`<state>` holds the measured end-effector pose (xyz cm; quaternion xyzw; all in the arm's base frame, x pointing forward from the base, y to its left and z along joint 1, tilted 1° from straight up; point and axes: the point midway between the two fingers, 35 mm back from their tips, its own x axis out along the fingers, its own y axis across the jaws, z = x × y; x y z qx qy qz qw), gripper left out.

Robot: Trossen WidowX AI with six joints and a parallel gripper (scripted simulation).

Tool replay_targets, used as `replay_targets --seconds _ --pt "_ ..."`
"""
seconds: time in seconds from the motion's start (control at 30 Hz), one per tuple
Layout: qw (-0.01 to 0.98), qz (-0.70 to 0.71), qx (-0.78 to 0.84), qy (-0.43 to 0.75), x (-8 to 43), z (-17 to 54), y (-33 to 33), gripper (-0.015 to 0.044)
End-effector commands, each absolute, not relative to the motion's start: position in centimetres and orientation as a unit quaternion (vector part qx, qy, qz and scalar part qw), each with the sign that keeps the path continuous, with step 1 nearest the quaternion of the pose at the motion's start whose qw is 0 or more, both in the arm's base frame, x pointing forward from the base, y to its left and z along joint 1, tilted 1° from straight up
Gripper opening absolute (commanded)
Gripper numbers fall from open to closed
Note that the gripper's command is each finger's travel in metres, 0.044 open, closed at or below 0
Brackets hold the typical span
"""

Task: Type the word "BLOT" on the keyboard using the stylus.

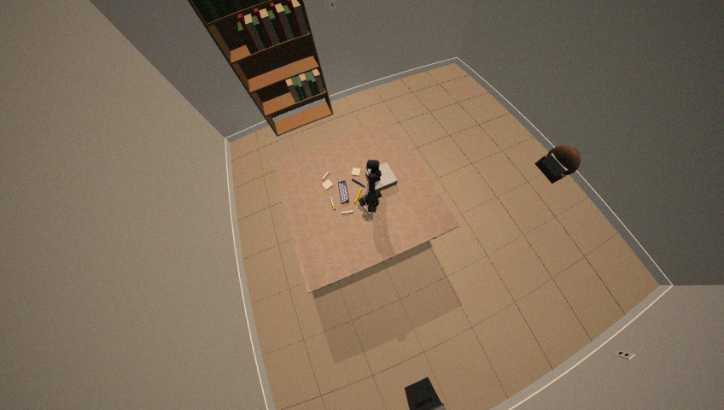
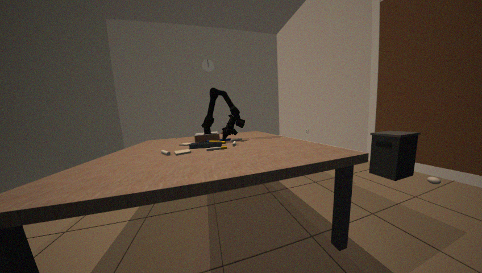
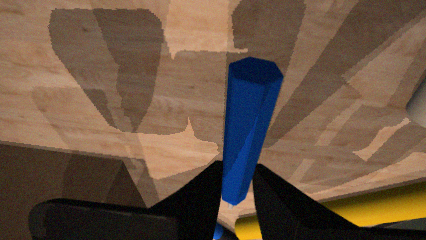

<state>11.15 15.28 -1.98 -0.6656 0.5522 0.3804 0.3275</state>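
A blue six-sided stylus (image 3: 247, 117) stands on end, pointing down the wrist view. My gripper (image 3: 237, 169) (image 2: 224, 137) is low at the desk, with its black fingertips against both sides of the stylus near its lower end. It is shut on the stylus. The stylus's thin tip is mostly hidden between the fingers. The small keyboard (image 1: 343, 191) (image 2: 205, 145) lies to the left of the arm in the top view, and only its edge shows at the lower right of the wrist view.
A yellow marker (image 1: 358, 195) (image 3: 382, 205) lies between gripper and keyboard. A dark marker (image 1: 357, 182) with a blue end lies near the box (image 1: 387, 175) under the arm. A white cylinder (image 1: 347, 212) (image 3: 419, 102), a white-and-yellow marker (image 1: 332, 202) and two pale pads (image 1: 356, 172) (image 1: 327, 184) surround the keyboard.
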Motion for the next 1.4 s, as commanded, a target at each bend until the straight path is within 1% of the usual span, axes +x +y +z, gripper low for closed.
replay_targets --seconds 0.0,0.1,0.17,0.3,1.37 --pt "0.328 0.381 -0.665 0.552 11.1 -2.0 15.3 0.0" --pt "0.328 0.381 -0.665 0.552 11.1 -2.0 15.3 0.0" --pt "0.328 0.381 -0.666 0.552 11.2 -1.0 15.4 0.0053" --pt "0.327 0.381 -0.666 0.551 11.1 3.6 15.3 0.015" --pt "0.328 0.381 -0.665 0.552 11.0 1.9 14.8 0.015"
